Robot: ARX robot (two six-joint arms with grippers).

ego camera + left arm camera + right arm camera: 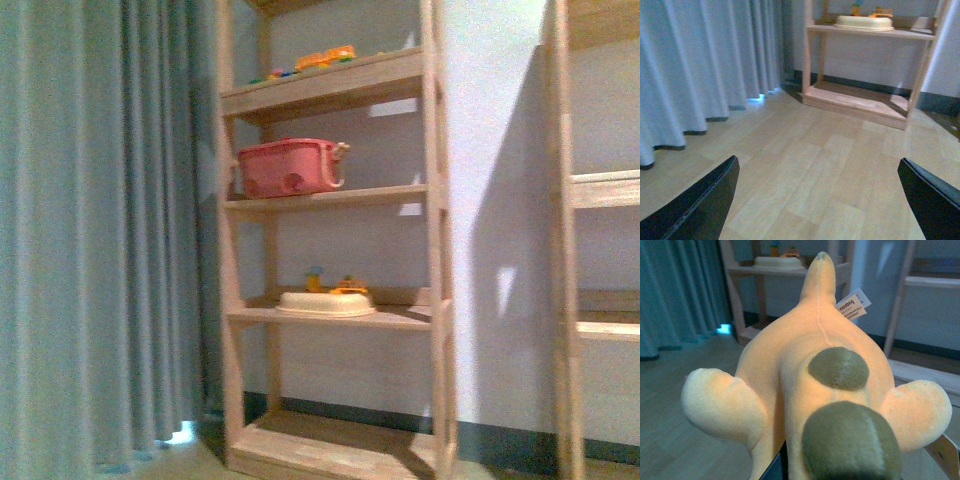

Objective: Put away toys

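The orange-yellow plush animal (pixel 805 365) fills the right wrist view. It has pale rounded limbs, dark olive patches and a white tag (pixel 852 306) near its narrow far end. My right gripper (pixel 860 471) is shut on it and almost wholly hidden beneath it; only dark finger edges (pixel 781 466) show. In the left wrist view my left gripper (pixel 817 200) stands open over bare wooden floor, with its two black fingers (pixel 700 205) wide apart and nothing between them. The front view shows neither arm nor the plush.
A wooden shelf unit (pixel 432 200) stands against the wall ahead. It holds a pink bin (pixel 290 167), a cream tray (pixel 325 303) with small toys, and bright toys (pixel 325 57) higher up. A grey-blue curtain (pixel 100 230) hangs left. A second shelf unit (pixel 565 250) stands right.
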